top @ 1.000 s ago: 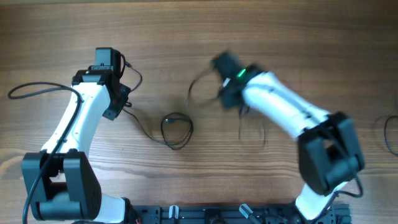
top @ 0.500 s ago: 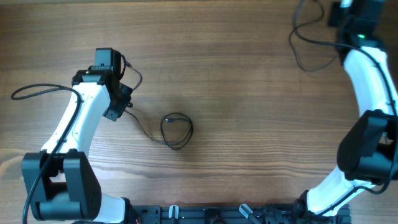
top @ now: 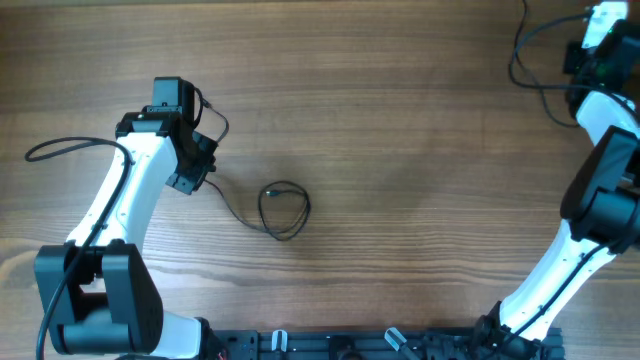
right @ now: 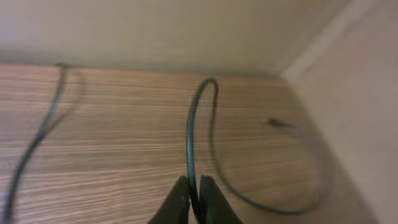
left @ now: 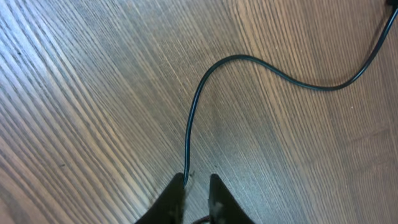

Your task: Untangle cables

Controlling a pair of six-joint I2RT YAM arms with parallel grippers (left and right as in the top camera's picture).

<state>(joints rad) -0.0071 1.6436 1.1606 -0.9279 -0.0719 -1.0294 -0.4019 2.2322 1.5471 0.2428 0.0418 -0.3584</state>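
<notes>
Currently | right pincer (right: 194, 184) pinches long cable (right: 191, 137) | left pincer (left: 196, 180) straddles looped cable (left: 236, 57)

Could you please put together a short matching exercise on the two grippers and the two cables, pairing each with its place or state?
Things:
1. left gripper
2. right gripper
3. looped cable
4. second cable

Places or states:
A. arches up out of closed fingers
B. shut on a thin cable, near the far right corner of the table
C. lies in a small loop in the middle of the table
D. low over the wood on the left side, with a cable leading in between its fingers

Pairs: 1-D, 2-B, 3-C, 4-A.
</notes>
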